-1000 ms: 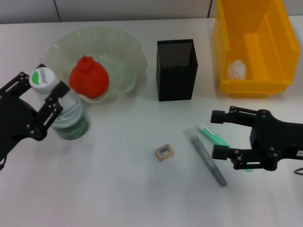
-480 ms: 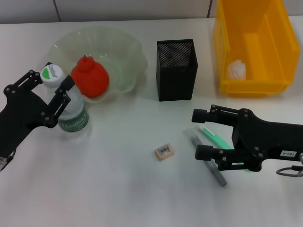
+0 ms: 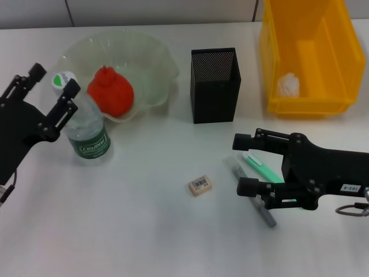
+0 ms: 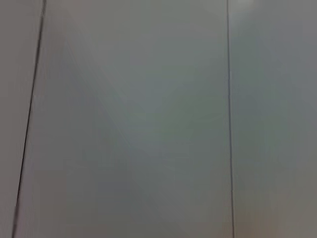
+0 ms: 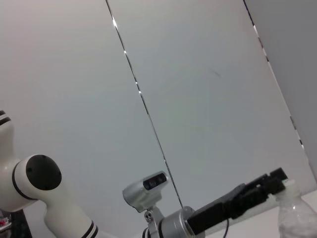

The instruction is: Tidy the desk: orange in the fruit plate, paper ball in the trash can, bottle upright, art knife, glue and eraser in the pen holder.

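Fingers of the left gripper (image 3: 51,95) stand apart on either side of the white cap of the bottle (image 3: 86,134); whether they touch it is unclear. That bottle stands upright on the table (image 3: 144,231), clear and crinkled with a green label, just beside the fruit plate (image 3: 151,57) holding the orange (image 3: 110,92). Over by the green art knife (image 3: 259,167) and grey glue stick (image 3: 251,189), the right gripper (image 3: 245,164) has its fingers spread wide, empty. The eraser (image 3: 200,185) lies between the two arms.

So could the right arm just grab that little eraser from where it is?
Probably yes: the eraser lies alone on bare table, and the right gripper hovers well above and to the right of it, fingers open, nothing between them.
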Controlling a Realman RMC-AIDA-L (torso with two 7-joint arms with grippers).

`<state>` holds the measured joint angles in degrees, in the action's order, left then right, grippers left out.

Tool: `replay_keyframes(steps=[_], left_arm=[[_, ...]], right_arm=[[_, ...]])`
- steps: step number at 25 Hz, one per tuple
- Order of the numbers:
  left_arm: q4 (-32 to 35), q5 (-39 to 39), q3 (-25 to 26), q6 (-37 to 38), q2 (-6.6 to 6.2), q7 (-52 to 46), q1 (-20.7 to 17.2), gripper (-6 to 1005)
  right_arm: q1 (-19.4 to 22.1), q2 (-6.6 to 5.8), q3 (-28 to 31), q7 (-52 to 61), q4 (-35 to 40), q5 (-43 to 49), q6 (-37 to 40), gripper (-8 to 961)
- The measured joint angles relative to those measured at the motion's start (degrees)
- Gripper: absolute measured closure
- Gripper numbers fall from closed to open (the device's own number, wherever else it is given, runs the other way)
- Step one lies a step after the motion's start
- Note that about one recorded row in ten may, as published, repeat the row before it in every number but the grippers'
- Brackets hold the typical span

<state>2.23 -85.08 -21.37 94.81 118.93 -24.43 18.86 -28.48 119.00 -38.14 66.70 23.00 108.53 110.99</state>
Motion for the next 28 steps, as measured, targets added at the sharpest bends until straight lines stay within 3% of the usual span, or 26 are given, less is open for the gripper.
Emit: replay_keyframes(steps=[4, 6, 8, 9, 10, 12, 13, 14, 15, 16, 17, 18, 19, 21, 22, 23, 24, 25, 28], left_arm=[[1.0, 0.5, 1.1, 9.0, -0.43, -2.1, -2.1, 371], [1.6, 0.5, 1.5, 11.4, -0.55, -3.9, -2.8, 285], [6.2, -0.6, 0.7, 15.7, -0.73, -10.5, -3.9, 242], [13.2, -3.7, -2.9, 18.3, -1.28, -18.0, -4.2, 242], [13.2, -3.7, -2.9, 18.3, -1.28, -18.0, -4.2, 242], [16.5, -5.4, -5.2, 19.1, -1.66, -21.2, -4.3, 242], [20.7, -8.0, -9.6, 19.5, -2.48, -25.8, -4.2, 242], [24.4, -10.3, -14.8, 19.5, -3.59, -30.5, -3.7, 242], [24.4, -10.3, -14.8, 19.5, -3.59, -30.5, -3.7, 242], [24.4, -10.3, -14.8, 19.5, -3.59, -30.5, -3.7, 242], [27.2, -14.9, -19.0, 19.3, -4.85, -35.1, -2.2, 242], [27.3, -15.6, -19.1, 19.2, -4.88, -35.4, -2.0, 242], [27.5, -16.6, -19.1, 19.0, -4.89, -35.7, -1.6, 242], [27.8, -18.7, -18.9, 18.4, -4.87, -36.9, -0.7, 242], [28.0, -19.3, -18.9, 17.9, -4.73, -37.9, -0.2, 242], [28.0, -19.3, -18.9, 17.9, -4.73, -37.9, -0.2, 242], [28.0, -19.3, -18.9, 17.9, -4.73, -37.9, -0.2, 242], [28.0, -19.3, -18.9, 17.9, -4.73, -37.9, -0.2, 242], [28.0, -19.7, -19.0, 16.5, -4.42, -38.3, 0.1, 242]], right_arm=[[-0.1, 0.00, 0.4, 0.3, 0.3, -0.1, 0.2, 110], [-0.1, -0.02, 0.5, 0.4, 0.3, -0.3, 0.2, 110], [0.0, -0.39, 1.9, 1.5, 1.0, -1.2, 0.2, 110], [0.4, -0.80, 3.4, 4.4, 3.5, -2.2, 0.2, 110], [0.4, -0.80, 3.4, 4.4, 3.5, -2.2, 0.2, 110], [1.0, -1.13, 4.2, 11.1, 10.0, -2.6, 0.1, 110], [1.3, -1.17, 4.0, 16.2, 15.2, -2.3, 0.0, 110], [1.8, -1.25, 2.9, 26.0, 25.5, -0.7, -0.1, 110], [1.8, -1.25, 2.9, 26.0, 25.5, -0.7, -0.1, 110], [1.9, -1.24, 1.8, 32.5, 33.4, 1.4, -0.1, 110], [1.8, -1.21, 0.7, 37.4, 38.7, 3.6, -0.1, 110], [1.5, -1.10, -0.9, 42.9, 45.4, 7.0, -0.1, 110], [-0.4, -0.89, -5.4, 53.8, 57.3, 15.5, 0.3, 110], [-1.5, -0.87, -7.8, 57.9, 61.0, 19.7, 0.6, 110], [-4.3, -0.67, -13.5, 65.8, 66.9, 28.4, 1.5, 110], [-4.3, -0.67, -13.5, 65.8, 66.9, 28.4, 1.5, 110], [-7.1, -0.29, -18.7, 71.0, 68.7, 34.4, 1.7, 110], [-7.1, -0.29, -18.7, 71.0, 68.7, 34.4, 1.7, 110], [-10.2, 0.03, -27.0, 76.2, 67.4, 40.3, 0.0, 110]])
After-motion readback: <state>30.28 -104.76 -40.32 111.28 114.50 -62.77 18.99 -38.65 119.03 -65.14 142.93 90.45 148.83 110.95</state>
